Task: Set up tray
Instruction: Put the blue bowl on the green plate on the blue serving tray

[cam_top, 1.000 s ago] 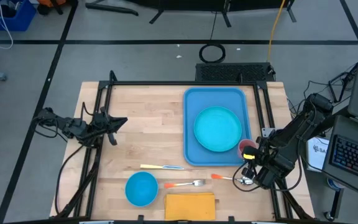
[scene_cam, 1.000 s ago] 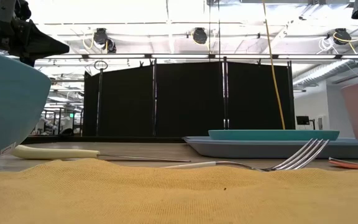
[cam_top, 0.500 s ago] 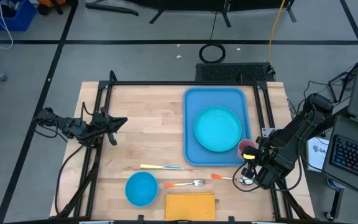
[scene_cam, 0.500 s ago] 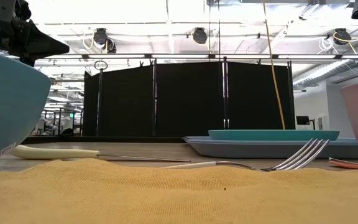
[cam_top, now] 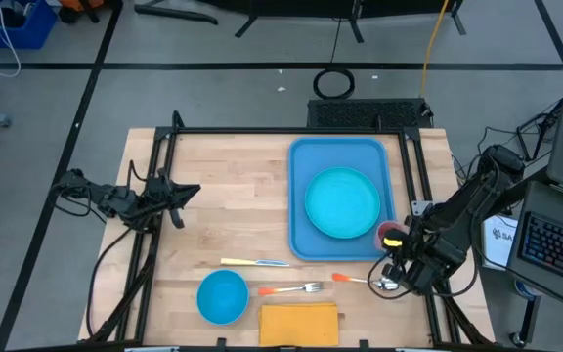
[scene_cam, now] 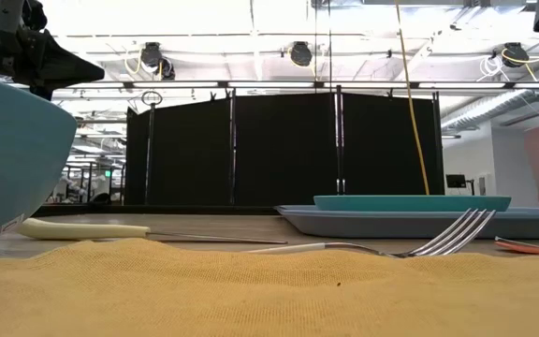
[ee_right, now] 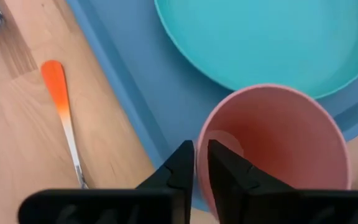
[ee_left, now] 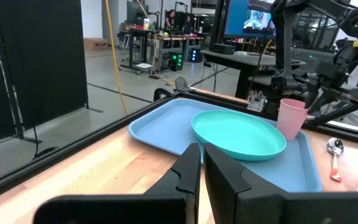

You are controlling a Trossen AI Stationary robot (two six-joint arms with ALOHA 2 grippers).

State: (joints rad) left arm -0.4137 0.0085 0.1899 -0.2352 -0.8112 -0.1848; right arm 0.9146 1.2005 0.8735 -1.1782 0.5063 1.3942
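Note:
The blue tray (cam_top: 306, 156) lies at the table's right with a turquoise plate (cam_top: 342, 201) on it. A pink cup (cam_top: 391, 235) stands upright on its base at the tray's near right corner. My right gripper (ee_right: 201, 155) is over the cup's rim, one finger inside and one outside, with a narrow gap between them. My left gripper (cam_top: 186, 194) hovers level over the table's left side, its fingers (ee_left: 188, 171) close together and empty. My right gripper comes at the pink cup from above, slanting down from the table's right. Its fingers stand on either side of the rim (ee_right: 199, 140), on the side away from the plate. I cannot tell whether either finger touches the rim. The cup stands upright on the tray.
An orange-handled spoon (cam_top: 360, 281) lies just near of the tray, below my right gripper. A fork (cam_top: 286, 288), a knife (cam_top: 254, 262), a blue bowl (cam_top: 222, 296) and a yellow napkin (cam_top: 299, 323) lie along the near edge. The far part of the table's left half is bare wood.

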